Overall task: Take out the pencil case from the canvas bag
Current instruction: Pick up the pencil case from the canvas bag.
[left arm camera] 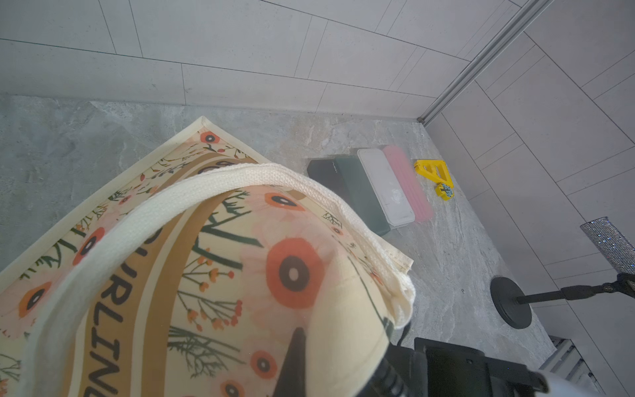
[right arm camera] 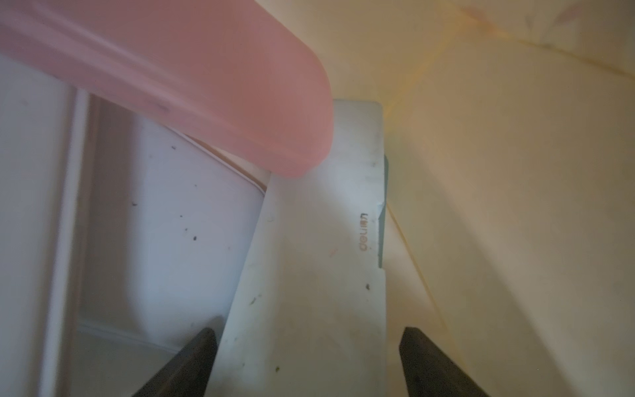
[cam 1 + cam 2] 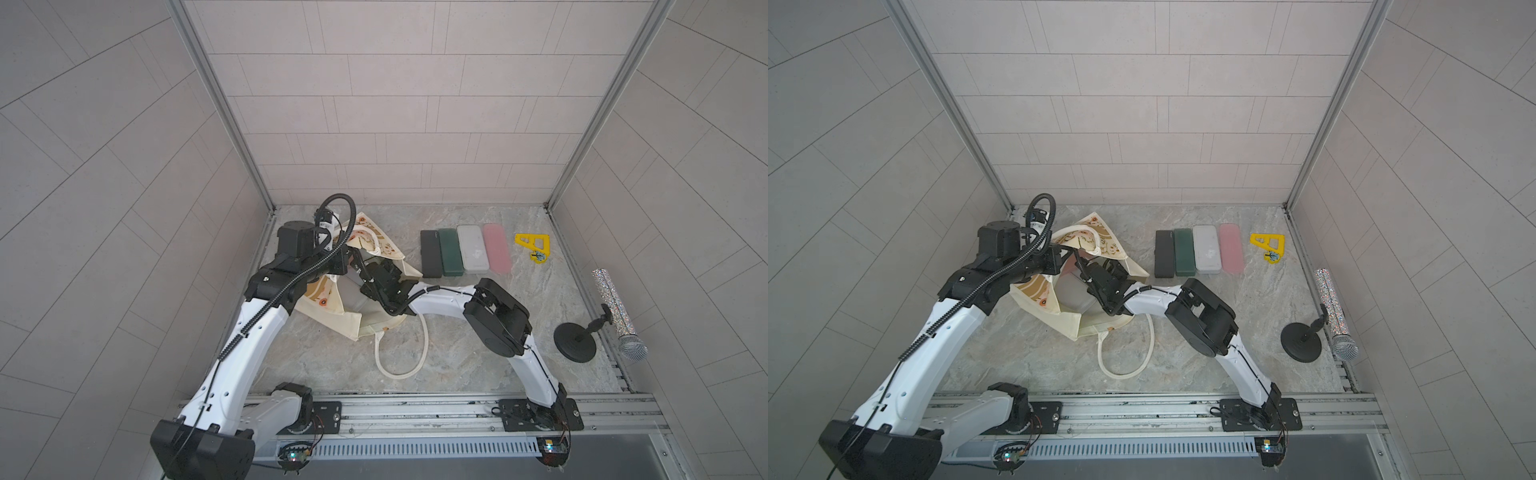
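My right gripper (image 2: 307, 343), spread, reaches inside the canvas bag (image 3: 328, 322) and straddles the white pencil case (image 2: 309, 275), whose long axis runs straight ahead from my fingertips, under a pink case (image 2: 206, 86). My left gripper (image 1: 296, 357), pressed together on the bag's rim, holds its mouth open.

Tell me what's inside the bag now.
In the bag: a pink case lying across a white case and a pale box beside it. A green edge peeks from under the white; anything deeper is covered.
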{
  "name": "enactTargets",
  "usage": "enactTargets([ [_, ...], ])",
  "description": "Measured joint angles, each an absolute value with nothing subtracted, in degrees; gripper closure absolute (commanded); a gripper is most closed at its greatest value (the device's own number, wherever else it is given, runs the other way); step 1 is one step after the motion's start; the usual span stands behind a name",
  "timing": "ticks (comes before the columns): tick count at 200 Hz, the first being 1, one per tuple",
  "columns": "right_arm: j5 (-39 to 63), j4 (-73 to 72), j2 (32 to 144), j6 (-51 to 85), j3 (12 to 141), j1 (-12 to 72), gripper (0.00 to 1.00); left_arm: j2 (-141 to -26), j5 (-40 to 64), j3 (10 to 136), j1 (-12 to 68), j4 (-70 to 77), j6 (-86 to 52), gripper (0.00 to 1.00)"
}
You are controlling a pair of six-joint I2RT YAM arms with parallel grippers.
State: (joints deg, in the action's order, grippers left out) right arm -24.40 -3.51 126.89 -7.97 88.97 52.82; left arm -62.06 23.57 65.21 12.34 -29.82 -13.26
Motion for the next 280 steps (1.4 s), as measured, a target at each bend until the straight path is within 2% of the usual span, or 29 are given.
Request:
enactTargets([
  [71, -25.98, -3.25, 127.61, -8.03, 89.25, 52.8, 0.32, -62.06, 23.79, 65.21, 12.19, -29.82, -13.3, 1.0],
  [108, -26.0, -4.73, 126.89, -7.64, 87.37, 52.71, 0.36, -62.04, 24.4, 65.21, 11.9, -29.8, -13.45, 1.0],
  [180, -26.04, -5.02, 122.8, -7.25, 82.32, 53.6, 0.38, -62.04, 24.69, 65.21, 11.14, -29.63, -13.72, 1.0],
  [280, -25.52, -3.51, 109.95, -4.29, 68.84, 58.94, 0.4, -62.04, 24.6, 65.21, 10.59, -29.32, -14.55, 1.0],
])
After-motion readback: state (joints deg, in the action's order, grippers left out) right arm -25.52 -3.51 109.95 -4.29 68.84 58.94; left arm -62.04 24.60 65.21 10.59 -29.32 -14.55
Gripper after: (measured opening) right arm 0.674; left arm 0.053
